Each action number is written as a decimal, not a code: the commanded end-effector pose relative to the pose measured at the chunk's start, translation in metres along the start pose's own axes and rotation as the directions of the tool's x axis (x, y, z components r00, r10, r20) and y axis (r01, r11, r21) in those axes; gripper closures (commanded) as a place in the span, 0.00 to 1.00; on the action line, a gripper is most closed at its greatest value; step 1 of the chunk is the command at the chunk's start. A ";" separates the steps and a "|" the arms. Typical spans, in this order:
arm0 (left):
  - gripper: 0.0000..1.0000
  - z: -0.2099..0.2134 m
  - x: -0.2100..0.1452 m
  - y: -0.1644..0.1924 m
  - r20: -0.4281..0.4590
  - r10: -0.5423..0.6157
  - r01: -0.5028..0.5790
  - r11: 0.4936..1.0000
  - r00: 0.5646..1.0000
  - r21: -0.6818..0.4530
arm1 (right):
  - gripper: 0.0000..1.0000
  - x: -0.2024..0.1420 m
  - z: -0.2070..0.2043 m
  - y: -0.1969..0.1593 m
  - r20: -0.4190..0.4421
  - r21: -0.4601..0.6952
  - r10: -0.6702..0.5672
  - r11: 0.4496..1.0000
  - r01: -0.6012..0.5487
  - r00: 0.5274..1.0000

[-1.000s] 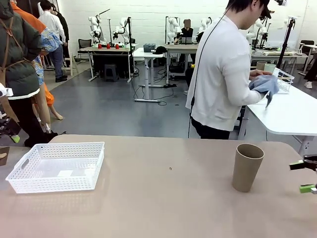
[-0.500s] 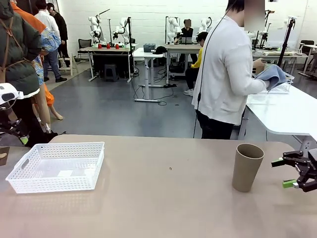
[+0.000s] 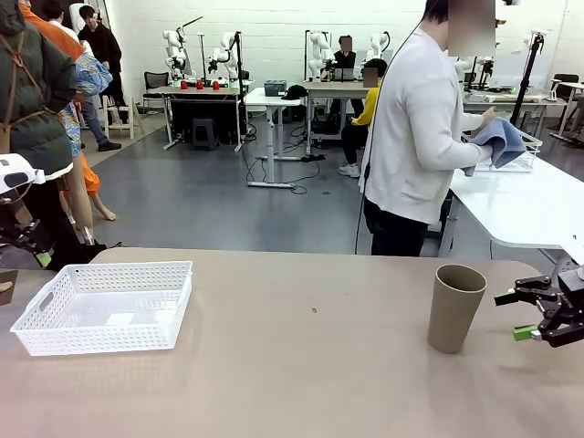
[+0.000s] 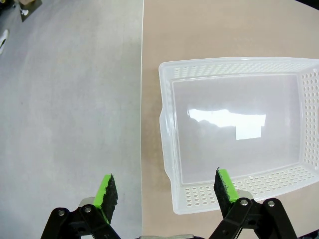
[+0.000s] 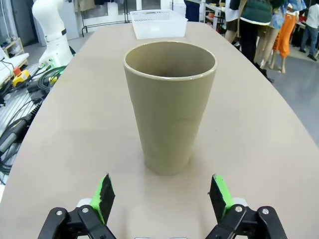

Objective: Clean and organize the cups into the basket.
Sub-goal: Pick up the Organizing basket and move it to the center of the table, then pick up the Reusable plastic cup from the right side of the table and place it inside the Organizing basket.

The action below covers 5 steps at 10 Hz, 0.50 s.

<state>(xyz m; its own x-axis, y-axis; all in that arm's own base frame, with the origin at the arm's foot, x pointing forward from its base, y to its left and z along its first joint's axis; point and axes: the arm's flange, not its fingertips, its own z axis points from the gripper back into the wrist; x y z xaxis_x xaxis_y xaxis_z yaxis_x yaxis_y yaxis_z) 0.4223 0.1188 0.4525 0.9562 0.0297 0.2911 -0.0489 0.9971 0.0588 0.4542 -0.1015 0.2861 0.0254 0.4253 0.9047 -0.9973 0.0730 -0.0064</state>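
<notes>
The tan cup (image 3: 455, 306) stands upright on the worktop (image 3: 310, 365) in the lower right of the front view. The white basket (image 3: 109, 336) sits at the lower left, well apart from it and with nothing inside.

The right tool (image 3: 511, 316) is just beside the cup at the right edge of the frame. Its fingers are wide open and hold nothing. In the right wrist view the cup is centred between the two green pads (image 5: 103, 195), but it is not yet between them.

The main risk, in my judgement, is a tip-over. The cup is tall and its foot is narrow, so if one pad touches the wall before the other during the approach, the cup can be pushed and fall. A second risk is slipping: the wall is tapered and smooth, and a grip placed too low may let the cup slide when it is lifted. A grip too near the rim could make it swing.

The way to the basket is also long, across the whole worktop. The left tool (image 4: 165, 189) hangs over one short end of the basket, open and holding nothing, so the two arms could meet there if both go to that place together.

The person (image 3: 415, 137) in the upper right is turned to another table with a blue cloth (image 3: 500, 139), away from the cup.
</notes>
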 end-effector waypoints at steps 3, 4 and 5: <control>0.00 0.000 0.001 -0.001 0.002 0.006 -0.006 1.000 1.000 -0.008 | 0.00 0.001 0.000 0.004 0.008 0.001 0.029 1.000 -0.029 1.000; 0.00 0.000 0.000 0.000 0.000 0.000 0.000 1.000 1.000 0.000 | 0.00 0.001 0.000 0.004 0.008 0.001 0.029 1.000 -0.029 1.000; 0.00 -0.005 -0.002 0.007 0.017 -0.079 0.079 0.997 0.997 -0.019 | 0.00 0.001 0.000 0.000 0.001 0.000 0.014 1.000 -0.014 1.000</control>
<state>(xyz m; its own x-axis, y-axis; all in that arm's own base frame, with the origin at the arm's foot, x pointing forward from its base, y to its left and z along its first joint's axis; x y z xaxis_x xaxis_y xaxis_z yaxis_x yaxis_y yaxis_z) 0.4220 0.1201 0.4518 0.9570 0.0077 0.2901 -0.0273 0.9976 0.0638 0.4542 -0.1017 0.2868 0.0113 0.4255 0.9049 -0.9975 0.0674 -0.0193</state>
